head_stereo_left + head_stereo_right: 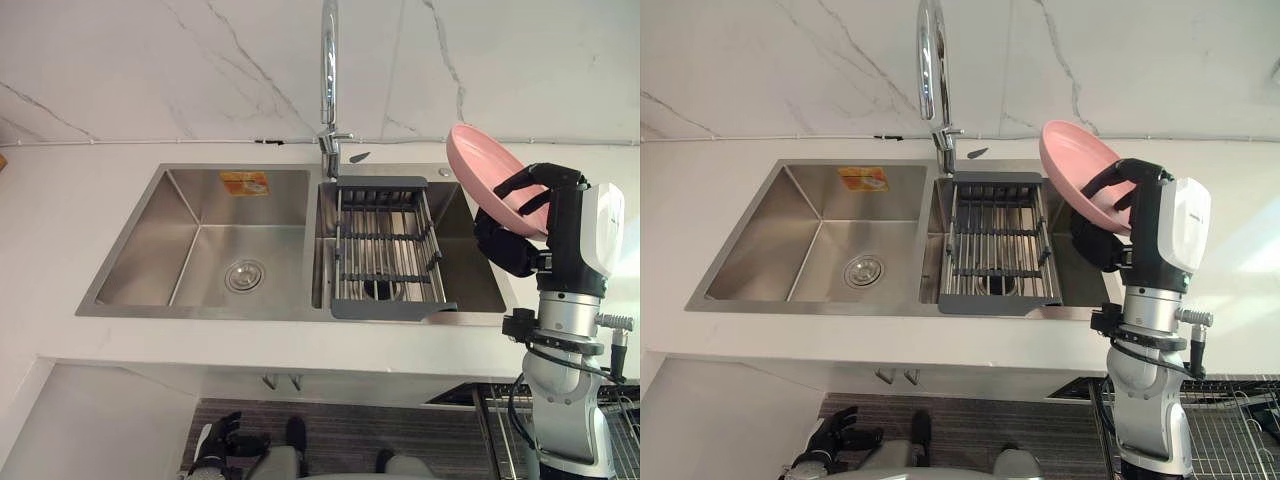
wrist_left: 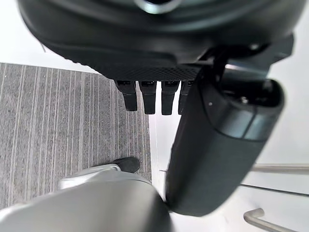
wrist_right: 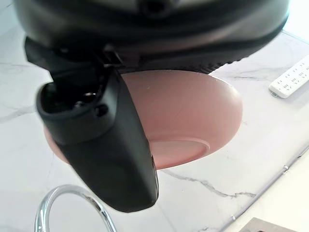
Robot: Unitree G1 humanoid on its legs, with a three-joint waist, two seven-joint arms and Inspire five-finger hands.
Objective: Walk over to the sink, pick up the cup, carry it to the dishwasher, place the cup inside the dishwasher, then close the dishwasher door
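Observation:
A pink shallow bowl (image 1: pixel 478 172) is tilted on edge in the air above the right end of the steel double sink (image 1: pixel 120 300). My right hand (image 1: pixel 518 238) is shut on it, fingers curled over its rim and the thumb (image 3: pixel 108 145) against its underside (image 3: pixel 193 116). No cup is in sight. My left hand (image 1: pixel 215 445) hangs low by the floor in front of the counter, fingers relaxed and holding nothing.
A grey slatted drain rack (image 1: pixel 385 250) spans the right basin, and the left basin (image 1: pixel 215 255) holds only its drain. The tall chrome faucet (image 1: pixel 328 80) rises between the basins. A wire rack (image 1: pixel 1230 420) shows low at the right, below the counter edge.

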